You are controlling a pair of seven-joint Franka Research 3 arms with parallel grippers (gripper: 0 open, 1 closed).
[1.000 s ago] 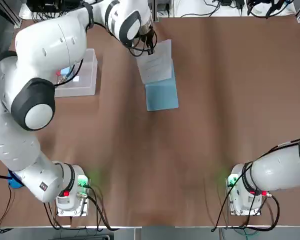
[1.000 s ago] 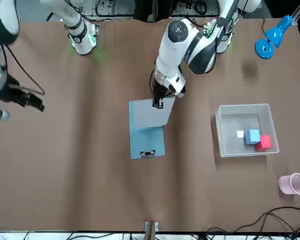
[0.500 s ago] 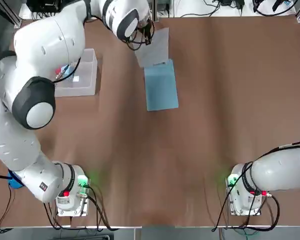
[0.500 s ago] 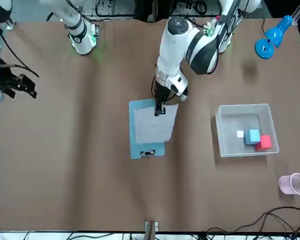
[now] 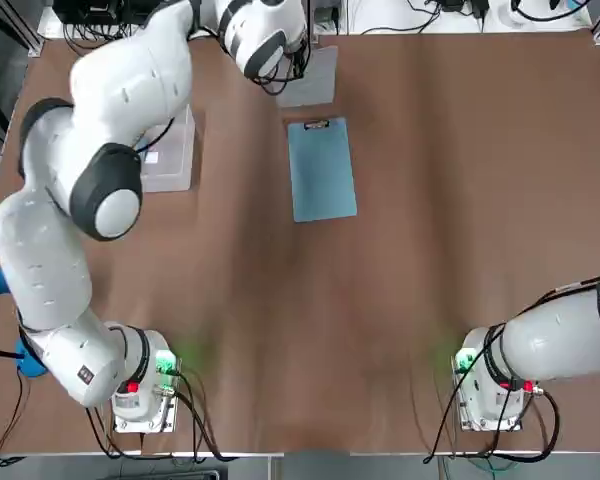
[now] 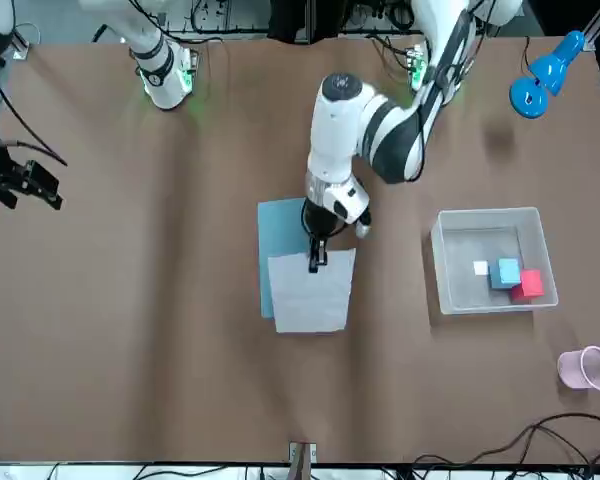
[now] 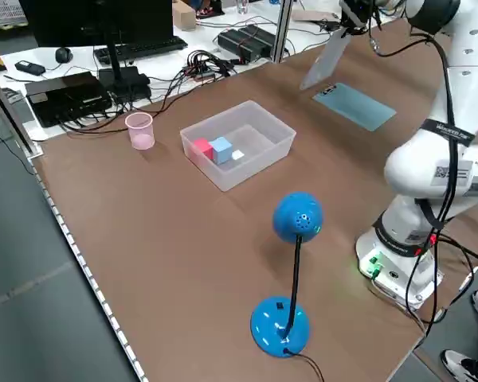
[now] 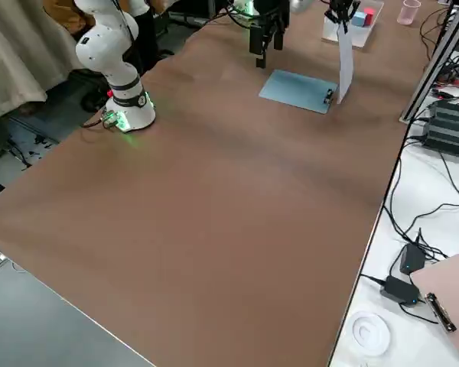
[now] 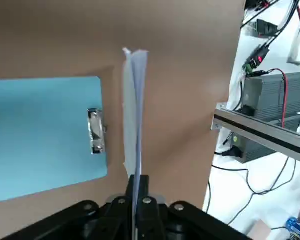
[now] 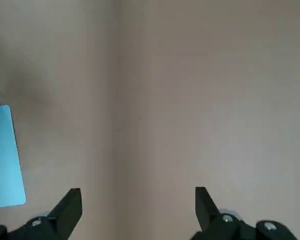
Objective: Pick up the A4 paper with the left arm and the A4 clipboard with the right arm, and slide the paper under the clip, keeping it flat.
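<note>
The light-blue A4 clipboard [image 5: 322, 168] lies flat at mid-table, its clip [image 5: 315, 125] at the far short end. My left gripper [image 6: 315, 255] is shut on the top edge of the white A4 paper [image 6: 312, 292]. The sheet hangs in the air just beyond the clip end and covers the clip in the front view. In the left wrist view the paper [image 9: 135, 110] shows edge-on beside the clip [image 9: 95, 131]. My right gripper [image 6: 20, 185] hovers open and empty, far out on the robot's right side. A corner of the clipboard [image 10: 5, 155] shows in the right wrist view.
A clear plastic bin [image 6: 485, 220] holding small coloured cubes stands on the robot's left of the clipboard. A pink cup [image 6: 585, 368] sits near the far edge and a blue desk lamp [image 6: 540, 75] near the left arm's base. Cables and boxes [image 7: 247, 40] lie past the table's far edge.
My left gripper has carried the paper toward the far edge, off the clipboard and past its clip end, uncovering the board. The right gripper has drifted slightly farther outward.
</note>
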